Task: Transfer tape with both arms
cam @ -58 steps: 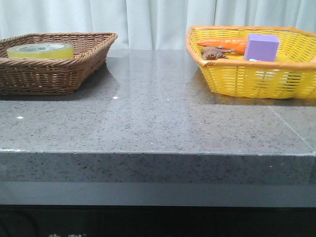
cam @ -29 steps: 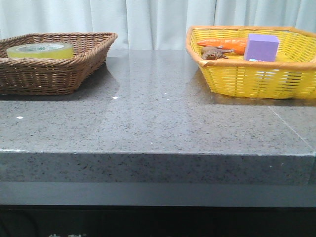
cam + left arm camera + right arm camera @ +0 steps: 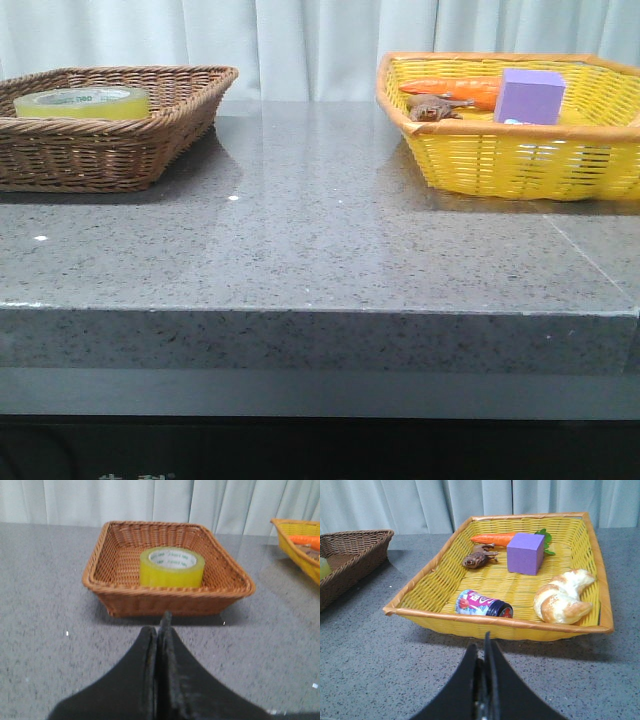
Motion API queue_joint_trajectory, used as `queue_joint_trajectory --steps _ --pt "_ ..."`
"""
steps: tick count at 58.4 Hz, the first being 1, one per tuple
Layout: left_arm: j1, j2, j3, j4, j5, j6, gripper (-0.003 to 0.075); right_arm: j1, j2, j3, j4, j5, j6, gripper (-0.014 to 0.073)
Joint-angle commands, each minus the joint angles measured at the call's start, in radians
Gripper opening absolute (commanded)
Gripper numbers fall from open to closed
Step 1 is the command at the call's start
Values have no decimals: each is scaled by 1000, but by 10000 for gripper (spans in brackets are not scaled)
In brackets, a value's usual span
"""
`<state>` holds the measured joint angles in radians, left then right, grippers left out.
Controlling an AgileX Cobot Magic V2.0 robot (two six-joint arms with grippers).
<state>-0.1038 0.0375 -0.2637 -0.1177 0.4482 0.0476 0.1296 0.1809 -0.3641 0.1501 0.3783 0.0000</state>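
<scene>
Far left: the tape [image 3: 171,566], flat on its side in the brown wicker basket [image 3: 120,592], core hole up. Probably light, stiff and slick-sided (best taken across the wall, one finger in the core). Left gripper [image 3: 159,630] pressed together, empty, short of that basket. Rightward, yellow basket [image 3: 427,587]; right gripper [image 3: 485,647] likewise closed on nothing. No arms in the front view; wrist views alone reveal them, plus a croissant [image 3: 562,597] and small bottle [image 3: 483,603] hidden behind the yellow basket's wall in front.

Staged test bench: grey stone counter [image 3: 320,250], pale curtain [image 3: 300,45] backdrop.
</scene>
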Motion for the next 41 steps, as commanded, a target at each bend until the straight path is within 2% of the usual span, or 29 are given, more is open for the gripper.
queue_joint_trajectory --steps 1,19,41 --pt "0 -45 33 -6 -79 -2 -20 -4 9 -23 3 -86 -8 -90" --pt "0 -62 183 -6 -98 -2 -20 -4 9 -23 3 -85 -8 -90" --pt "0 -62 312 -6 -361 -6 -20 -4 9 -23 3 -85 -8 -90"
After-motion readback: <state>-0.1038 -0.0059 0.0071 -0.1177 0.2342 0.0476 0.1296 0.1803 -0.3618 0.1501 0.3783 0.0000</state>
